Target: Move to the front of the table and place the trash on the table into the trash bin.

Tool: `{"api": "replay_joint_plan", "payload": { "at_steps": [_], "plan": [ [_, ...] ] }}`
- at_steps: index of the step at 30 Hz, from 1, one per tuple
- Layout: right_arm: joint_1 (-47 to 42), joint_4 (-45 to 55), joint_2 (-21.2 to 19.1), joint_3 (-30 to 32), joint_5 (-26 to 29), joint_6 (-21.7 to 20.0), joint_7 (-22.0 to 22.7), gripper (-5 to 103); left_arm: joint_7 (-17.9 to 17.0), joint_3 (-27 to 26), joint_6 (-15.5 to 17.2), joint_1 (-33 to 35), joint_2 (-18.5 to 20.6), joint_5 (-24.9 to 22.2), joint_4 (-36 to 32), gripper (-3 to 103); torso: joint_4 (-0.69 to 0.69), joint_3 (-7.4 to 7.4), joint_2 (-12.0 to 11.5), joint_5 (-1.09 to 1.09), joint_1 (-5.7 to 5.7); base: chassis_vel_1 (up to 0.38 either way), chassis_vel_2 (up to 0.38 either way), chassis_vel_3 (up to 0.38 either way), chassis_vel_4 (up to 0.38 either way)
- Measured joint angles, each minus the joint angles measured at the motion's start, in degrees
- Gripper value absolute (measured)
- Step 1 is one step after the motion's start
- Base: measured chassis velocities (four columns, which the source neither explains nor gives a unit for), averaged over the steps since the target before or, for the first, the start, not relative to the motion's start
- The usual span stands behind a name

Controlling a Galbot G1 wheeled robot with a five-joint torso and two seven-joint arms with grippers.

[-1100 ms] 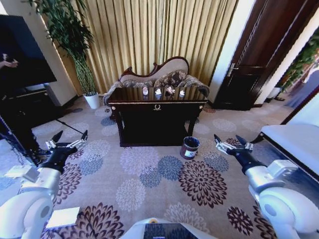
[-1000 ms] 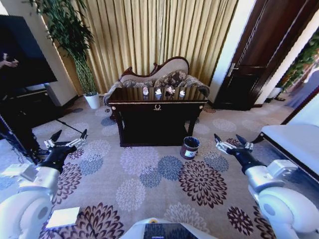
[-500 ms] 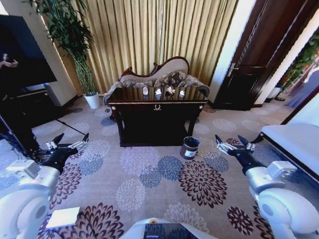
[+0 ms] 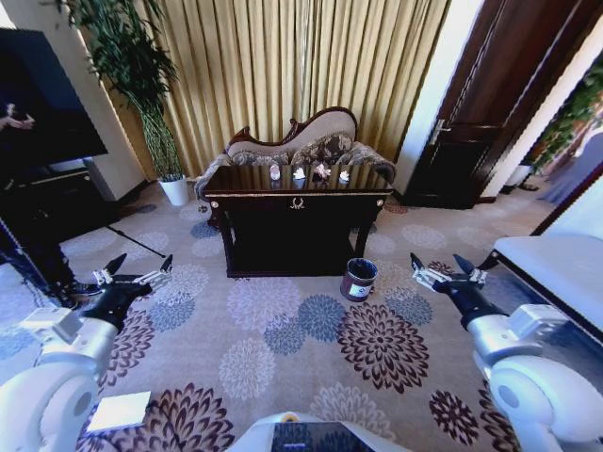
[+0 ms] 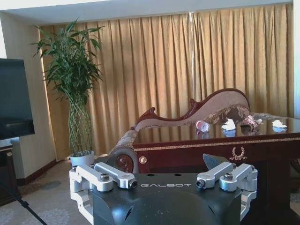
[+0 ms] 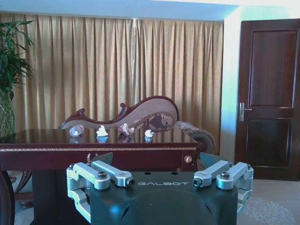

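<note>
Still well short of table [image 4: 297, 196]: drive straight, bin [image 4: 359, 279] kept aside, left gripper [image 4: 137, 277] and right gripper [image 4: 447, 276] spread wide, empty.

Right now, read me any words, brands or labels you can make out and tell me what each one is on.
"GALBOT": on the black body of the left claw, seen in the left wrist view.
"GALBOT": on the black body of the right claw, seen in the right wrist view.
The pale label on the trash bin: too small to read.
The bottle label on the table: too small to read.
</note>
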Motion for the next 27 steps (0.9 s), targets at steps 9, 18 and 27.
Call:
{"api": "replay_joint_plan", "payload": {
  "at_steps": [9,18,27],
  "plan": [
    [0.0,-0.1,0.1,-0.5,-0.3,-0.3,-0.5,100,0.7,0.1,-1.2,0.3,-0.4,0.4,0.2,100,0.00,0.00,0.0,0.00,0.00,0.000,0.000,0.000,0.000],
    [-0.3,-0.3,0.1,-0.6,-0.4,-0.2,-0.5,100,1.1,0.2,-2.0,0.3,-0.4,0.5,0.9,100,0.00,0.00,0.0,0.00,-0.02,-0.032,0.032,0.027,-0.027],
    [-0.5,-0.4,0.5,-0.6,-0.5,-0.1,-0.6,100,1.3,0.2,-2.6,0.4,-0.5,0.6,1.0,100,0.00,0.00,0.0,0.03,0.00,-0.172,0.155,0.166,-0.166]
  ]
}}
